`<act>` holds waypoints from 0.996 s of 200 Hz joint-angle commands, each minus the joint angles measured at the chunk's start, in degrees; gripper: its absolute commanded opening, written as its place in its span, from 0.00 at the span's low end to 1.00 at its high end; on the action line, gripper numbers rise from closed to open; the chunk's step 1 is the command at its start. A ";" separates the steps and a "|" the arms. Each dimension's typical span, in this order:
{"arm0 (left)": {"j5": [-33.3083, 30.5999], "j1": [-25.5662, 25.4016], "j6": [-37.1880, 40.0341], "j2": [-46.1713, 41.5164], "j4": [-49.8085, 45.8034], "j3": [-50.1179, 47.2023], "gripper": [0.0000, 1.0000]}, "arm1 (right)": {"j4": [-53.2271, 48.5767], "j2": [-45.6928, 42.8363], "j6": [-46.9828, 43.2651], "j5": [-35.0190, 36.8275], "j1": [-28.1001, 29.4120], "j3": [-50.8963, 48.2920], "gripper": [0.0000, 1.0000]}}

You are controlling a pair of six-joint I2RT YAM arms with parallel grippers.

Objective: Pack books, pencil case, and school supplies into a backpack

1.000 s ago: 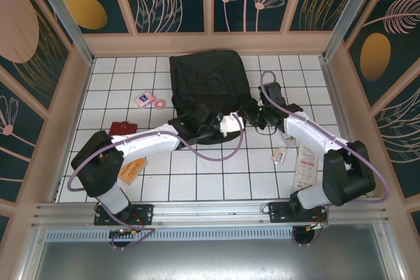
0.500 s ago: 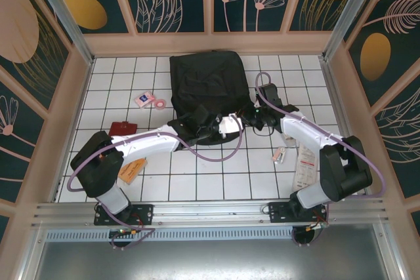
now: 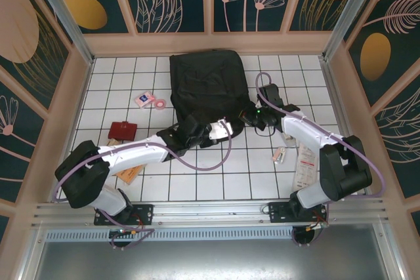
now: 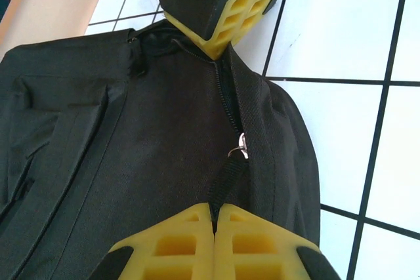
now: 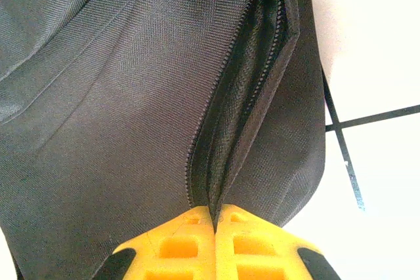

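I had two claws, and both were at the near right corner of the big black soft cloth backpack (image 3: 207, 83). The backpack lay flat at the far middle of the white tiled table (image 3: 249, 175).

My left claw (image 4: 213, 213) was pinched tight on the black pull strap (image 4: 226, 185) of the zip. The strap hung from a little silver metal zip slider (image 4: 240, 147). From above, my left claw (image 3: 228, 126) sat at the near edge of the backpack.

My right claw (image 5: 214, 213) was squeezed shut too, holding the cloth edge of the backpack right beside the zip. The zip line (image 5: 226, 116) gaped a little there. From above, my right claw (image 3: 247, 117) was just to the right of my left one. In my left wrist view its yellow fingers (image 4: 226, 14) touched the end of the zip.

Left of the backpack lay a pink-white card with a blue patch (image 3: 142, 99) and a pink ring-like roll (image 3: 159, 103), close together. Nearer lay a dark red flat thing (image 3: 122, 130). A thin orange booklet (image 3: 131, 171) peeked out beside my left arm. On the right lay a small pink-white piece (image 3: 278, 155).
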 commanded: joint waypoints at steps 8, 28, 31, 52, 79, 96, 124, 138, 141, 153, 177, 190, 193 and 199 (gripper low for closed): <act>-5.04 0.19 -2.16 -4.18 2.62 -1.10 0.00 | -3.74 -0.93 -2.35 6.00 -2.88 -0.08 0.00; -7.05 0.21 -2.38 -5.09 2.30 -1.63 0.00 | -4.37 -0.66 -3.25 6.96 -3.94 0.78 0.00; -7.30 0.21 -2.37 -5.16 2.15 -1.68 0.00 | -4.46 -0.58 -3.49 7.18 -4.05 0.92 0.00; -8.77 0.23 -3.17 -6.65 0.80 -1.93 0.00 | -5.60 -0.38 -4.62 9.07 -4.41 2.47 0.00; -9.02 0.22 -2.72 -7.66 -0.25 -1.73 0.00 | -7.00 -0.33 -6.25 11.16 -4.50 4.94 0.00; -9.81 0.17 -2.20 -7.07 -0.83 -0.96 0.00 | -8.13 -0.13 -7.30 11.67 -5.27 6.37 0.00; -8.57 0.20 -1.78 -5.90 -1.60 0.31 0.00 | -8.93 -0.01 -9.81 10.97 -5.44 7.83 0.00; -9.27 0.21 -1.53 -5.29 -1.73 0.86 0.00 | -9.81 -0.32 -10.74 12.75 -5.75 8.31 0.00; -9.48 0.20 -1.43 -5.27 -1.65 0.96 0.00 | -10.05 -0.34 -10.90 13.21 -5.98 8.47 0.00; -9.65 0.24 -1.00 -5.25 -1.37 0.80 0.00 | -10.60 -0.34 -11.36 13.50 -7.29 8.77 0.00; -8.78 0.21 -1.04 -5.06 -1.32 0.65 0.00 | -10.88 0.60 -11.81 13.77 -10.43 9.63 0.00; -7.53 0.19 -2.12 -4.83 -1.39 0.91 0.00 | -10.01 1.25 -11.99 13.65 -11.22 10.31 0.00; -7.25 0.16 -2.37 -4.75 -1.26 1.04 0.00 | -9.88 1.46 -12.01 13.29 -11.25 10.54 0.00; -6.48 0.16 -2.91 -4.41 -1.16 1.25 0.00 | -9.42 1.97 -12.06 12.14 -11.29 11.05 0.05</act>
